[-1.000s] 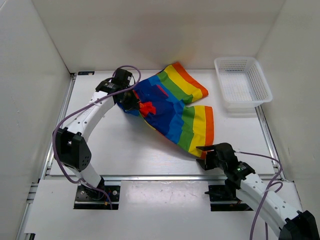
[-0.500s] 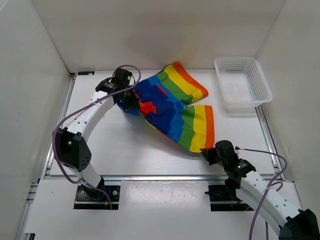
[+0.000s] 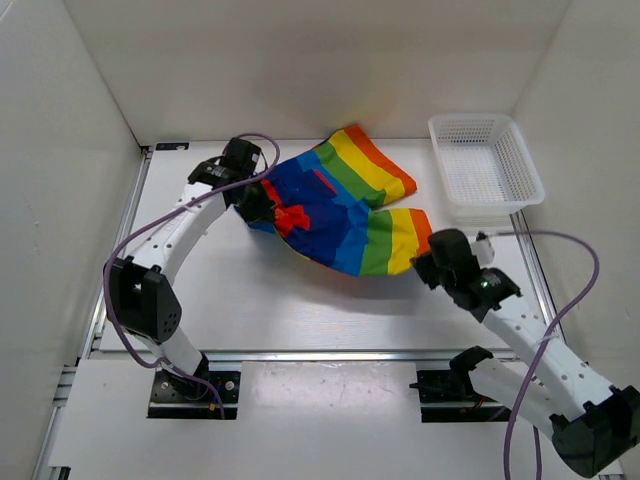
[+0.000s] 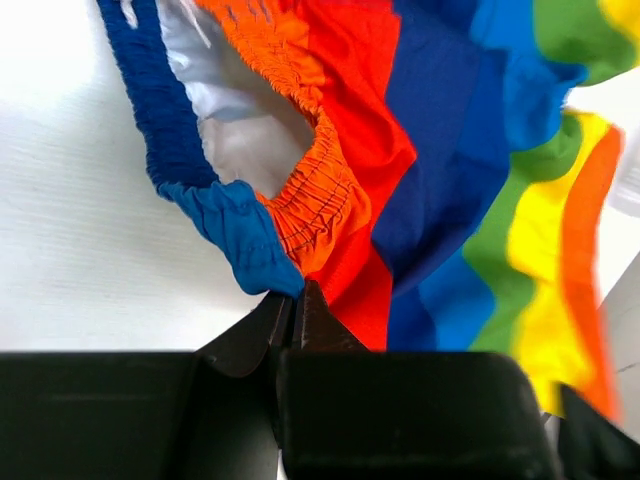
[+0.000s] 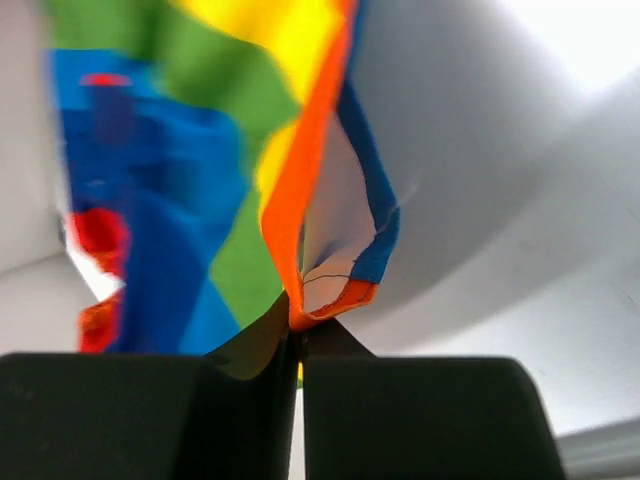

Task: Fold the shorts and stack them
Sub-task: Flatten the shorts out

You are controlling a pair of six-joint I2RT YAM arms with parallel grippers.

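Stretching between two grippers: shorts (image 3: pixel 340 208); left gripper (image 4: pixel 297 305) jaws pinch the waistband (image 4: pixel 320 190), right gripper (image 5: pixel 298 328) jaws pinch the orange leg hem (image 5: pixel 335 292).

My left arm (image 3: pixel 180 228) and right arm (image 3: pixel 540 345) are white with black joints. A thin purple cable (image 3: pixel 598 272) loops beside each. My jaws are black.

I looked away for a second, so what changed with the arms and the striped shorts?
The right fingers, pinching the orange hem of the shorts' near leg, carried it away from the near edge of the table, lifting that leg up. The left fingers stayed shut on the waistband, and the basket did not move.
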